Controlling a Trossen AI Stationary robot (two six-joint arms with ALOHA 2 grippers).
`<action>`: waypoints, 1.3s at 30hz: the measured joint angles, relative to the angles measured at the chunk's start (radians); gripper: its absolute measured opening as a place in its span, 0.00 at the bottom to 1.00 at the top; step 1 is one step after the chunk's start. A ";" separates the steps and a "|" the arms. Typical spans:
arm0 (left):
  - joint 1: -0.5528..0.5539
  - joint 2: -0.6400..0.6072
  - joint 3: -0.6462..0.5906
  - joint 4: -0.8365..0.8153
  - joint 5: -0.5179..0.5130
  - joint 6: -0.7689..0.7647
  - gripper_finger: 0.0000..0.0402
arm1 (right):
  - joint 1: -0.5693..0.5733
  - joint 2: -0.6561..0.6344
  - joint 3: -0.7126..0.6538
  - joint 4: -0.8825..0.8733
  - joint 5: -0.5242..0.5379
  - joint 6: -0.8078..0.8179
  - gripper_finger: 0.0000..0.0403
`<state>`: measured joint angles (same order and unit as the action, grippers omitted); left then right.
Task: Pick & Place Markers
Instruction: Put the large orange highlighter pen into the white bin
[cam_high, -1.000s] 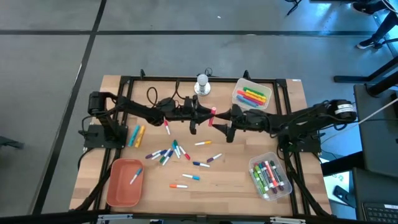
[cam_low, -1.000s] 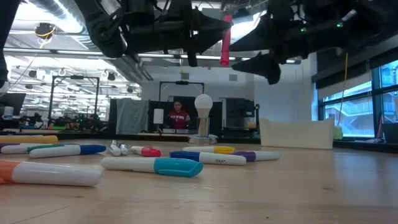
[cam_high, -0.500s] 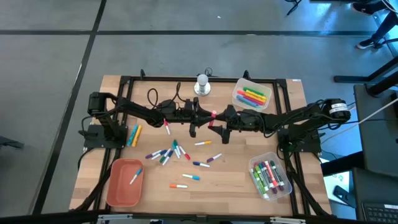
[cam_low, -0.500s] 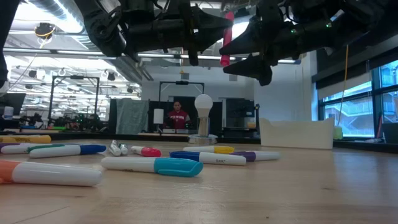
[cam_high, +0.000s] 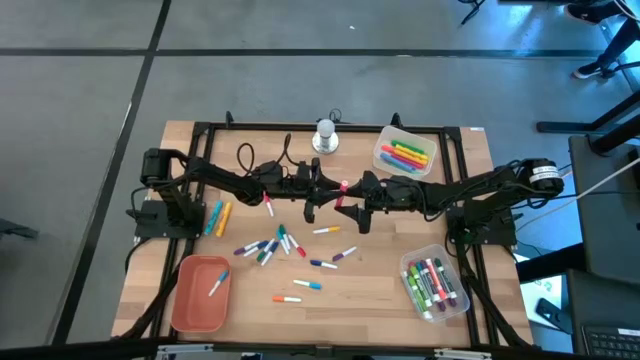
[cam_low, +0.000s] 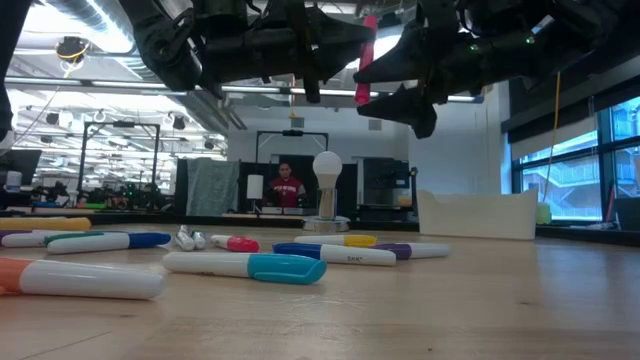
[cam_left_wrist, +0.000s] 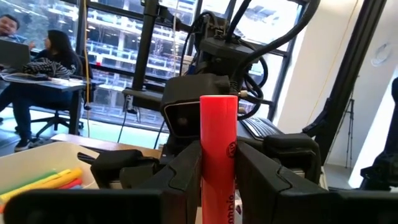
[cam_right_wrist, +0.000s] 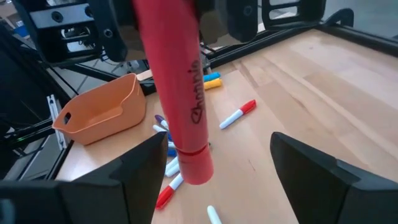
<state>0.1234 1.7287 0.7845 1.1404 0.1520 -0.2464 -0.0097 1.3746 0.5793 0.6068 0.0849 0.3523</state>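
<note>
Open-plan lab: workbenches (cam_low: 100, 205), seated people (cam_left_wrist: 43, 68)

From overhead you get even, soft light with faint shadows on the surface (cam_high: 380, 290). At surface height, bright ceiling strips and windows backlight the arms into silhouettes, and the nearest markers (cam_low: 245, 265) blur. In the left wrist view, window glare washes out the background.

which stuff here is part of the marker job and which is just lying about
Part of the job:
- pink marker, held up by the left claw
- right claw, open beside it
- loose markers on the table
- clear bins
- orange bin

Just lying about:
- white knob
</note>
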 joint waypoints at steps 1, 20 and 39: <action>0.000 0.000 0.000 0.000 -0.001 0.004 0.21 | 0.000 0.000 0.000 0.004 0.000 -0.008 0.70; -0.011 -0.001 0.000 -0.004 0.000 0.051 0.21 | 0.000 0.000 0.000 0.032 0.041 -0.054 0.70; -0.067 -0.004 0.000 -0.030 -0.017 -0.014 0.21 | 0.087 0.001 0.044 0.024 0.034 0.001 0.17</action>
<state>0.0560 1.7248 0.7842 1.1101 0.1349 -0.2603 0.0773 1.3758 0.6236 0.6313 0.1190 0.3537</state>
